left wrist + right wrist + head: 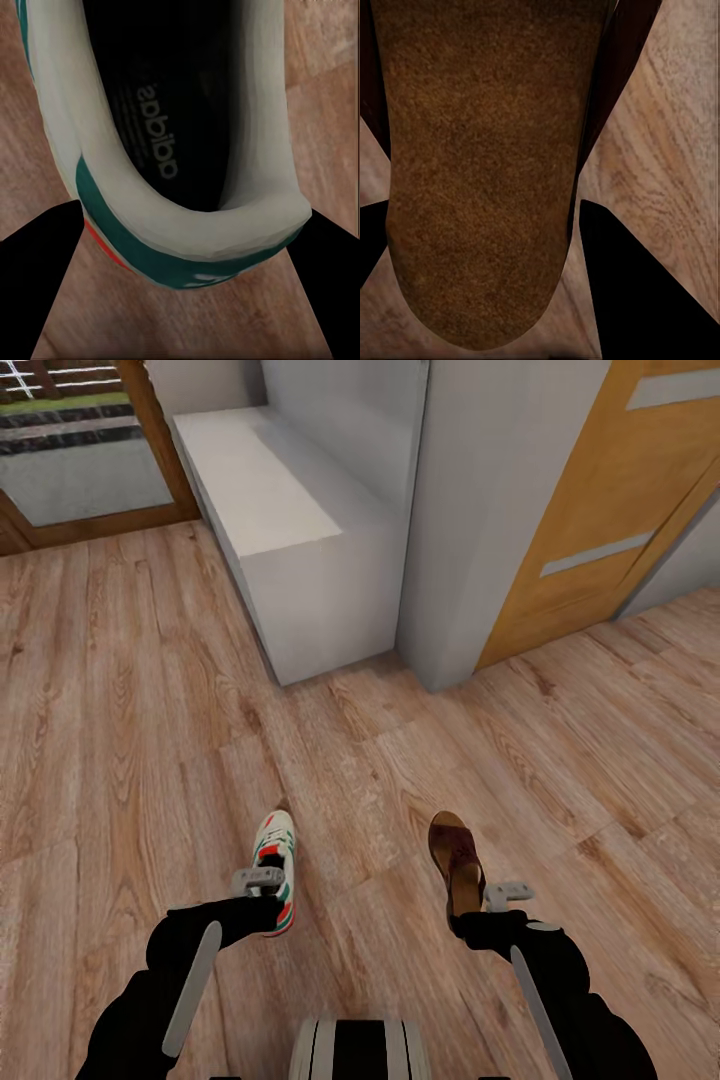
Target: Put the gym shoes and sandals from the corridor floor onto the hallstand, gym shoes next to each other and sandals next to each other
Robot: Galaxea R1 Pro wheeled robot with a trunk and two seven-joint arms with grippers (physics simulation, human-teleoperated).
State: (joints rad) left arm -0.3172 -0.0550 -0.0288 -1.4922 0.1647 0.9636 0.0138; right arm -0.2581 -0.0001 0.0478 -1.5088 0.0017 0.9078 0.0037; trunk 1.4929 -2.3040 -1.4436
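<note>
**Hauling one sneaker and one sandal toward the rack**

Carrying step, I reckon. The left hand (262,892) grips the gym shoe (275,857) by its heel, and the right hand (487,905) grips the sandal (455,857), both above the corridor floor (130,740). The hallstand (290,530) sits ahead of them, so next comes rolling closer. The left wrist view shows the shoe's insole; the right wrist view shows the sandal's footbed.

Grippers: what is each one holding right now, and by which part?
The left end effector grips a sneaker by its heel rim. The right end effector grips a sandal at its heel end.
</note>
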